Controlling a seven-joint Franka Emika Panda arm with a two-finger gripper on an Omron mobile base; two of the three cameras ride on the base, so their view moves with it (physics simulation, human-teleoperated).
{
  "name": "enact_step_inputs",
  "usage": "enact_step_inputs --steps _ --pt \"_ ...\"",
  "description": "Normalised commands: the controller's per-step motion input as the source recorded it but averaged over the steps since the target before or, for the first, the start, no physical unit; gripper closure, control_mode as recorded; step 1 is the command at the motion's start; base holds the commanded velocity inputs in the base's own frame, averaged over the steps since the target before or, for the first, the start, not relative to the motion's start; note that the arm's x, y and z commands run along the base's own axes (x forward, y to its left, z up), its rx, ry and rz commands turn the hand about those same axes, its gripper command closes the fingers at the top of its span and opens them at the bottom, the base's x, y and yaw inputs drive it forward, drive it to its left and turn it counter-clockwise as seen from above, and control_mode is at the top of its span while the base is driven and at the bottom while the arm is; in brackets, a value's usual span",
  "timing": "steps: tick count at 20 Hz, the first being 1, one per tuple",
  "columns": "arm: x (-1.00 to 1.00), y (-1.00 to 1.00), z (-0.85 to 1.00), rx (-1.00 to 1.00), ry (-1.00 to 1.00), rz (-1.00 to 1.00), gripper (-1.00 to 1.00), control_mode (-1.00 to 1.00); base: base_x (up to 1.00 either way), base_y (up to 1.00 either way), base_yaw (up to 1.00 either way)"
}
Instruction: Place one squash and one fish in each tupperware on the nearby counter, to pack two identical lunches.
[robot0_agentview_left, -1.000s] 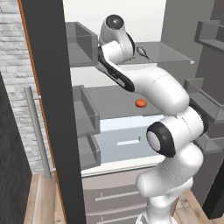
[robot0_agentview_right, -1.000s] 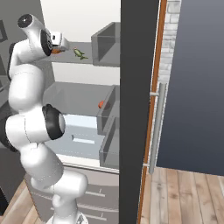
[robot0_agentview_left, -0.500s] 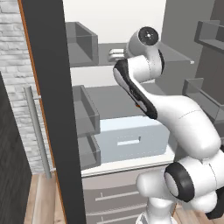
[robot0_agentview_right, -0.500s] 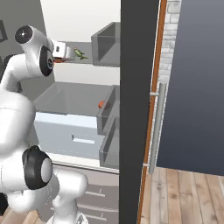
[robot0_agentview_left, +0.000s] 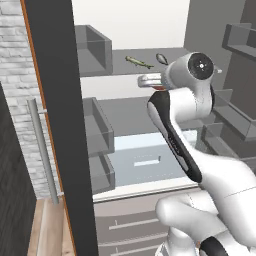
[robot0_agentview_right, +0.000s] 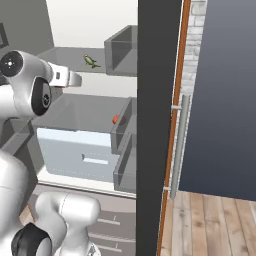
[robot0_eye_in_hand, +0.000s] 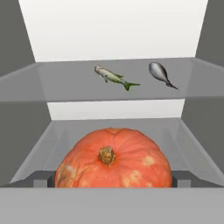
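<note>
An orange squash (robot0_eye_in_hand: 113, 159) is held between my gripper's fingers, close in front of the hand camera. In the right base view a squash (robot0_agentview_right: 116, 119) shows small on the middle shelf. On the shelf above lie two fish: a slender yellow-green fish (robot0_eye_in_hand: 114, 77) (robot0_agentview_left: 138, 62) (robot0_agentview_right: 90, 61) and a plump dark grey fish (robot0_eye_in_hand: 161, 73) (robot0_agentview_left: 161, 58). My gripper (robot0_eye_in_hand: 113, 181) (robot0_agentview_left: 146, 80) (robot0_agentview_right: 75, 78) is closed in front of the shelves, its tips showing on either side of the squash. The tupperware and the counter are out of view.
The open fridge door (robot0_agentview_left: 60, 125) (robot0_agentview_right: 155, 130) stands at the side with its long handle (robot0_agentview_right: 179, 145). A pale blue drawer (robot0_agentview_left: 145, 160) (robot0_agentview_right: 75, 150) juts out below the shelves. Grey door bins (robot0_agentview_left: 97, 125) (robot0_agentview_right: 122, 47) flank the shelves.
My arm has drawn back out of the fridge, rightward in the left base view, and now hides the squash there. The jaws have stayed closed on a squash.
</note>
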Motion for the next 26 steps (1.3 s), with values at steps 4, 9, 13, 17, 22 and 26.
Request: enact_step_inputs --steps 4,9,13,17,22,26 --pt "-1.00 0.00 0.00 0.00 0.00 0.00 1.00 -1.00 0.00 0.00 0.00" --pt "-0.96 0.00 -0.02 0.00 0.00 0.00 1.00 -1.00 0.00 0.00 0.00" --pt "-0.82 -0.03 -0.17 0.00 0.00 0.00 1.00 -1.00 0.00 0.00 0.00" --pt "-0.22 -0.02 -0.03 0.00 0.00 0.00 1.00 1.00 -0.70 -0.06 0.00" --pt "0.00 0.00 0.00 0.00 0.00 0.00 1.00 1.00 -0.81 -0.09 0.00" --pt "0.00 0.00 0.00 0.00 0.00 0.00 1.00 1.00 -0.73 -0.07 0.00"
